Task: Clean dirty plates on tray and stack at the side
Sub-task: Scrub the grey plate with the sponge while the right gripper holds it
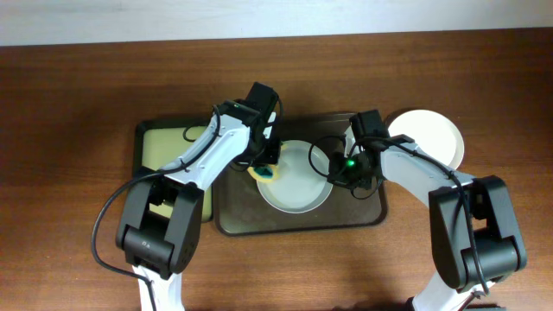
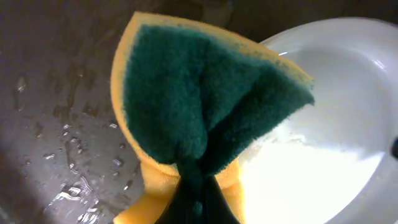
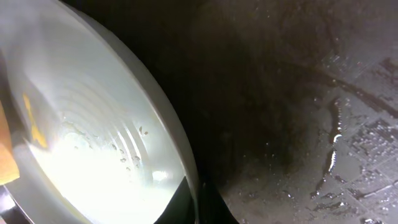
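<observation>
A white plate lies on the dark brown tray. My left gripper is shut on a folded yellow and green sponge at the plate's left rim. My right gripper is shut on the plate's right rim, one finger on each side. The plate shows a small yellow smear in the right wrist view. A second white plate lies on the table right of the tray, partly under my right arm. A third plate is not visible.
A smaller black tray with a yellow-green inside sits left of the brown tray. The brown tray's floor is wet with droplets. The wooden table surrounds both trays.
</observation>
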